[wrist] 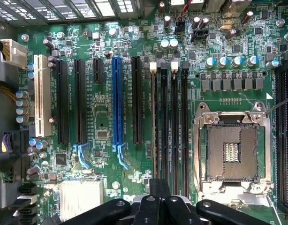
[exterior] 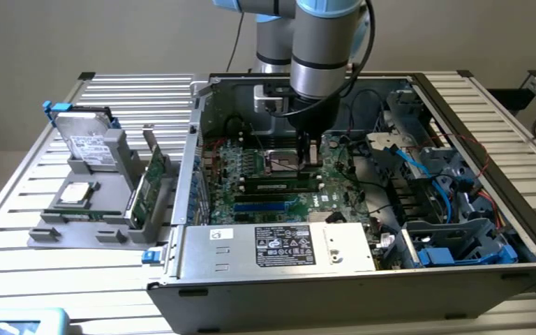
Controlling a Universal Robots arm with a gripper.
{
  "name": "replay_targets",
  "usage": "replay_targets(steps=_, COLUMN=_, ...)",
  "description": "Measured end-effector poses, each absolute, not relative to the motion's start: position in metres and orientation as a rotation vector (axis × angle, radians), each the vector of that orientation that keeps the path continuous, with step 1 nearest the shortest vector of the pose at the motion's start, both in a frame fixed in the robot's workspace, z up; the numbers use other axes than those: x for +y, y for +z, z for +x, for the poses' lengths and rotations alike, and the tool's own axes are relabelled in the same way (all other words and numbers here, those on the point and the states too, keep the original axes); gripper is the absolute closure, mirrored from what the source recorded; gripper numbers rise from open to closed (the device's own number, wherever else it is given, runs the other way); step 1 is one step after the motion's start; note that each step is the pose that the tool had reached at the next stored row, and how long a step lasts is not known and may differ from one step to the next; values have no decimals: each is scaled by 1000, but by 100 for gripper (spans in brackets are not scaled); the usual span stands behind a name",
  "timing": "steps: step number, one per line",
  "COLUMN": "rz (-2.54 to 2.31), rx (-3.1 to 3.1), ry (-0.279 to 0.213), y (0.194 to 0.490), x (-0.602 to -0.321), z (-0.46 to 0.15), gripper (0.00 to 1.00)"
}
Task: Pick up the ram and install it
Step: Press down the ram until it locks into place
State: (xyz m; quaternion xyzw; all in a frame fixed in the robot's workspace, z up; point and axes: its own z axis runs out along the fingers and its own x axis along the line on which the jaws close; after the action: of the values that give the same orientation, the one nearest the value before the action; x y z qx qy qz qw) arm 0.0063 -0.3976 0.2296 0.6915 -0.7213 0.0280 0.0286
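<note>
A desktop computer case lay open on a slatted metal worktop, filling the centre and right of the exterior view. The robot arm came down from the top centre into the case. Its hand hung low over the green motherboard, beside the silver processor socket. The fingers were closed together, and nothing could be seen gripped between them.

The ram, a slim green stick with dark chips, lay along the memory slots in the centre of the exterior view. It sat just below the hand and apart from it. Whether it was fully seated could not be told. A silver power supply with a white label sat at the lower centre, in front of the board.

At the left of the exterior view, a grey holder stood on the worktop outside the case. It carried a hard drive standing on edge and a broader green card standing upright.

In the wrist view, the hand showed as black fingers pressed together directly over the long black memory slots. The open processor socket lay just beside those slots. A blue expansion slot and a white one lay on the slots' other side.
</note>
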Motion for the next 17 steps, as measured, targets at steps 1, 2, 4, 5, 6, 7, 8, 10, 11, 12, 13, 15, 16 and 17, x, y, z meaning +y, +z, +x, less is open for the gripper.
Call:
replay_targets(steps=1, rz=2134, rx=-2226, ry=86, y=229, x=-398, z=6, gripper=89)
replay_targets(steps=2, rz=2134, rx=-2225, ry=87, y=228, x=-398, z=6, gripper=89)
replay_targets(steps=4, rz=2133, rx=-2225, ry=87, y=227, x=-398, z=6, gripper=89)
replay_targets(steps=5, rz=2133, rx=-2225, ry=87, y=227, x=-398, z=6, gripper=89)
replay_targets(steps=6, rz=2133, rx=-2225, ry=87, y=227, x=-398, z=6, gripper=89)
replay_targets(steps=7, rz=2133, rx=-2225, ry=87, y=226, x=-398, z=6, gripper=89)
replay_targets(steps=8, rz=2134, rx=-2226, ry=87, y=226, x=-398, z=6, gripper=89)
replay_targets(steps=10, rz=2133, rx=-2225, ry=87, y=226, x=-398, z=6, gripper=89)
replay_targets(steps=11, rz=2133, rx=-2225, ry=87, y=225, x=-398, z=6, gripper=89)
replay_targets(steps=12, rz=2134, rx=-2226, ry=86, y=226, x=-398, z=6, gripper=89)
replay_targets(steps=13, rz=2133, rx=-2227, ry=85, y=228, x=-397, z=6, gripper=89)
replay_targets(steps=15, rz=2133, rx=-2226, ry=85, y=235, x=-398, z=4, gripper=89)
replay_targets(steps=16, rz=2133, rx=-2226, ry=85, y=238, x=-399, z=3, gripper=89)
replay_targets(steps=17, rz=2133, rx=-2226, ry=85, y=240, x=-399, z=0, gripper=89)
